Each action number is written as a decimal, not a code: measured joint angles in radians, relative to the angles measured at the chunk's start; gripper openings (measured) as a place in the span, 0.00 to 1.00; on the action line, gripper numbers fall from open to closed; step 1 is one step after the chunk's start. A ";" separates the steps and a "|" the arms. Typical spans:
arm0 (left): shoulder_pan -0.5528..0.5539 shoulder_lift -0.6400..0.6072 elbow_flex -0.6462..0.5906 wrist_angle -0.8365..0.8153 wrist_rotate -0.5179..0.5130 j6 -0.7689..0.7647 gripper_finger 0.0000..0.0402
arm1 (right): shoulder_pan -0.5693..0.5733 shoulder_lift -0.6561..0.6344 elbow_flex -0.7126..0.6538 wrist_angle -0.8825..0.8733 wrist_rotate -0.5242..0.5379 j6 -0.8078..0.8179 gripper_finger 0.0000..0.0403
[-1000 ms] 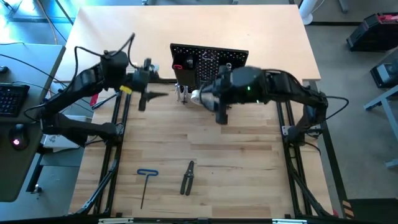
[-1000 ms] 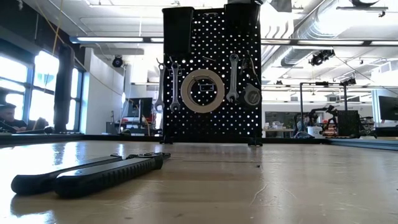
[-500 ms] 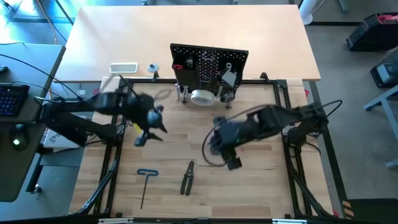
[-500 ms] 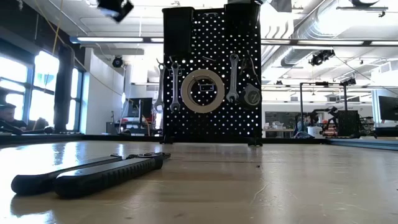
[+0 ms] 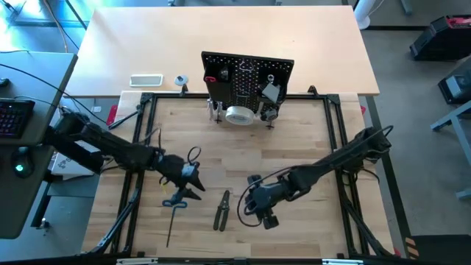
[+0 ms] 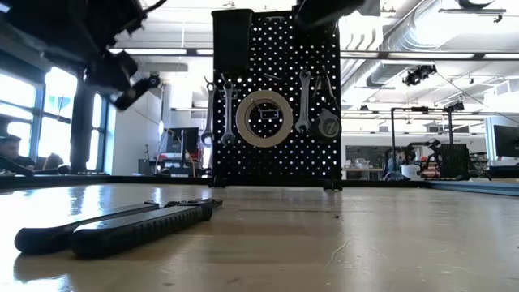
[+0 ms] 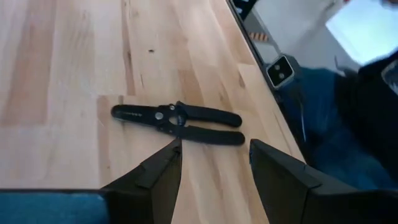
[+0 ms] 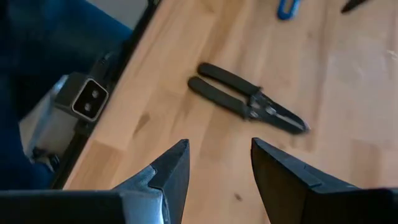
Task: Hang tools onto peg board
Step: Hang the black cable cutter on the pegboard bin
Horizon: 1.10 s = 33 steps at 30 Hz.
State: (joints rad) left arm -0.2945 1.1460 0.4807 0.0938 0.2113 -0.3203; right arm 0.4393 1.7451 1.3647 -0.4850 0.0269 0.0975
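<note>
The left end effector [image 5: 193,182] hangs low over the near-left of the counter [image 5: 294,147], fingers apart and empty, just above the blue T-handle hex key [image 5: 174,213]. The right end effector [image 5: 261,210] is low at the near middle, fingers also apart with nothing between them, just beside the dark-handled pliers [image 5: 221,210], which lie flat on the wood between the two arms.

The counter is pale butcher-block wood inside a black metal frame [image 5: 141,132], with a lighter plain board beyond it. At the far middle stands the peg board [image 5: 246,75], upright; in the low view it carries silver wrenches [image 6: 304,100], a tape roll [image 6: 264,118] and a black bin [image 6: 232,39]. A white slab [image 5: 146,79] lies on the lighter board, well apart to the left.

Behind is an open workshop with large windows, ceiling ducts and strip lights, and a person partly cut off at the left edge of the low view.

No writing can be read. The smaller items on the peg board are too small to make out from above.
</note>
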 joint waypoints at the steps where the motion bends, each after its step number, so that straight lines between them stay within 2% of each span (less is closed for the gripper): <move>1: -0.014 0.016 -0.020 0.048 -0.016 -0.029 0.45 | 0.000 0.000 -0.043 0.071 -0.010 0.000 0.41; 7: -0.080 0.173 -0.046 0.221 -0.071 -0.144 0.45 | -0.018 0.000 -0.234 0.381 -0.021 0.000 0.41; 13: -0.125 0.375 -0.046 0.439 -0.072 -0.242 0.45 | -0.032 0.031 -0.321 0.518 -0.020 -0.050 0.41; 19: -0.128 0.559 -0.046 0.628 -0.072 -0.397 0.45 | -0.036 0.134 -0.293 0.576 0.028 -0.197 0.41; 23: -0.135 0.622 -0.033 0.734 -0.082 -0.456 0.45 | -0.036 0.208 -0.260 0.610 0.071 -0.303 0.41; 33: -0.165 0.696 0.088 0.666 -0.157 -0.508 0.45 | -0.035 0.351 -0.181 0.623 0.168 -0.498 0.41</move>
State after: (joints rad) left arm -0.4595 1.8416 0.5687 0.7598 0.0546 -0.8287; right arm 0.4038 2.0962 1.1832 0.1380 0.1954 -0.4001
